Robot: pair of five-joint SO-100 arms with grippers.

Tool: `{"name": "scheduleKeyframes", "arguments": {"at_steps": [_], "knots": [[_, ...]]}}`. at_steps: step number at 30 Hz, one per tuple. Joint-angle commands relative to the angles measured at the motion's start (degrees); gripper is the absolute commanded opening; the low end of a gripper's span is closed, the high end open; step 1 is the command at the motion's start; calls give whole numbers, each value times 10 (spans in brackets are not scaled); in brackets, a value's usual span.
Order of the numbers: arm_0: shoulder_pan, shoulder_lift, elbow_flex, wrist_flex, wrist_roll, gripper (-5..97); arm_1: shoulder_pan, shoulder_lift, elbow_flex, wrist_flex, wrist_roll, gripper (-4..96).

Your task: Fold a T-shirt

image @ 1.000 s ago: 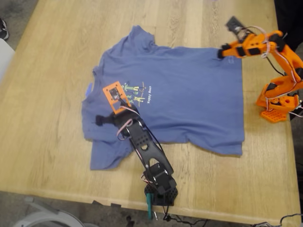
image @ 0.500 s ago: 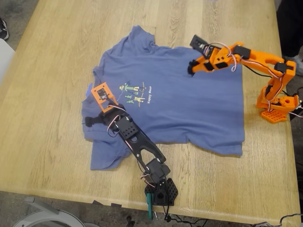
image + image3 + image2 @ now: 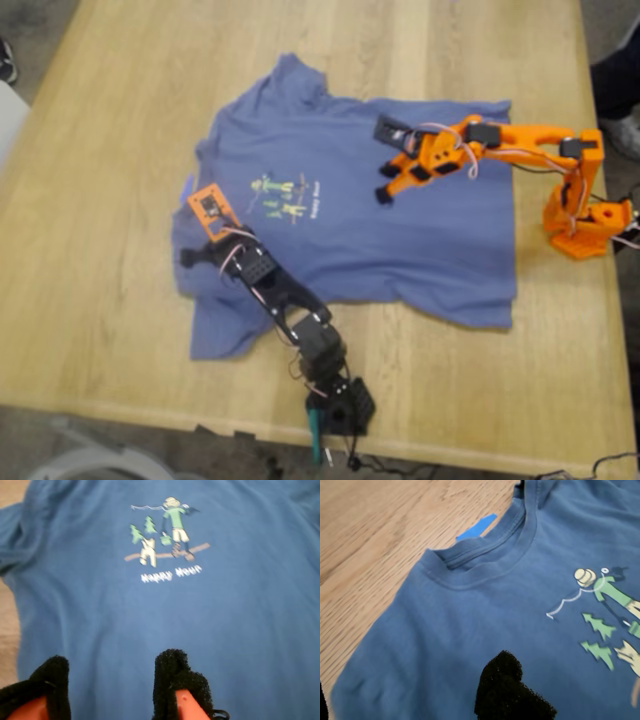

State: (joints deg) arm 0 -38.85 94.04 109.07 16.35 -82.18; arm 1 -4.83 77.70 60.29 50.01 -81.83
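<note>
- The T-shirt [image 3: 370, 215] lies flat and face up on the wooden table [image 3: 120, 120], unfolded; its long axis runs across the exterior view, collar toward that view's left and hem toward its right, 1 sleeve toward the top and 1 toward the bottom
- My first gripper [image 3: 190, 257], on the black arm, sits over the shoulder area beside the collar [image 3: 480, 562]; its wrist view looks along the neckline, with a blue tape scrap [image 3: 476, 527] on the wood just beyond the collar
- 1 black padded fingertip [image 3: 502, 687] and a sliver of the other, at the left edge, show in that wrist view, so these jaws are spread wide; no cloth is visibly pinched
- My second gripper [image 3: 112, 685], on the orange arm, hangs over the middle of the shirt body, on the hem side of the chest print [image 3: 167, 530]
- Its 2 padded fingers [image 3: 172, 677] stand spread apart with bare blue cloth showing between them, gripping nothing
- Judgement: the first fold turns on which edge each arm can reach. The first gripper is nearer the collar and the sleeve toward the exterior view's bottom, while the second is nearer the hem and the sleeve toward its top, so each has to travel outward from the shirt's middle to an edge before a pinch makes sense
</note>
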Motion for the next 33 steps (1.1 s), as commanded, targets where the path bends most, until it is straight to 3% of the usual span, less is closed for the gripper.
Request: {"name": "scheduleKeyframes", "arguments": {"at_steps": [1, 9, 26, 33], "knots": [[8, -22, -66, -86, -4, 521, -9, -56, -133, 18, 5, 271], [-7, -89, -120, -111, -20, 587, -12, -381, -677, 270, 15, 259], [-11, -337, -306, -140, -18, 598, -25, -445, -676, 257, 27, 249], [-9, -444, -388, -154, -26, 552, -27, -449, -676, 330, 33, 247]]}}
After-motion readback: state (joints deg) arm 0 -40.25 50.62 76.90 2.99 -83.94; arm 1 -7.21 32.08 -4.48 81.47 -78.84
